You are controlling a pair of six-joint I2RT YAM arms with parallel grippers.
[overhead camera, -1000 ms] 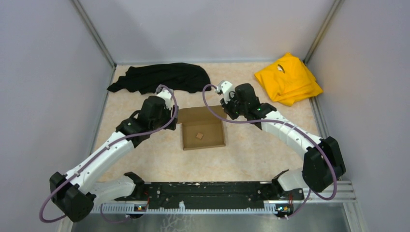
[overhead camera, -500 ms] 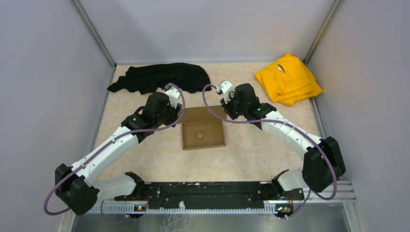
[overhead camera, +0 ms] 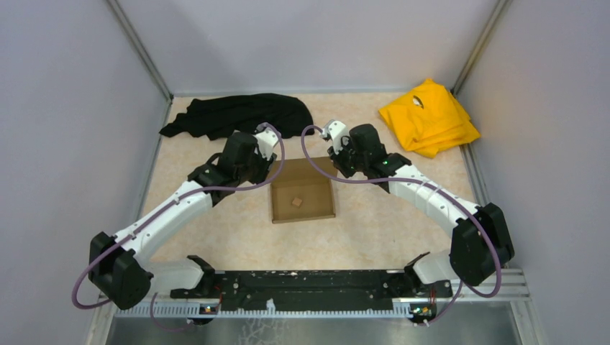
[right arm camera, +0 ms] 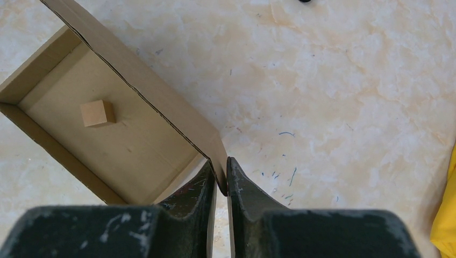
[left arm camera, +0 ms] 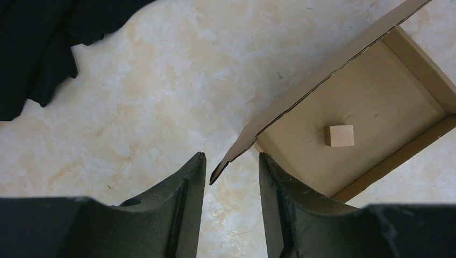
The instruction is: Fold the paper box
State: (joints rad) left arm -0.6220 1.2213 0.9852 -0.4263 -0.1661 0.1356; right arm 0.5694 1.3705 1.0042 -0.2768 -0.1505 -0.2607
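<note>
Firmly right claw pinches paper box flap; left claw spread.

Pale grey-purple back wall, plain and flat. Same colour left wall and right wall, boxing in table on three sides. Silver metal posts slanting up from both far corners. Table top cream and tan, blotchy like marble, with tiny blue scratches. Black rail along near edge. Shiny grey metal sheet below that. Soft, even light, faint shadows.
</note>
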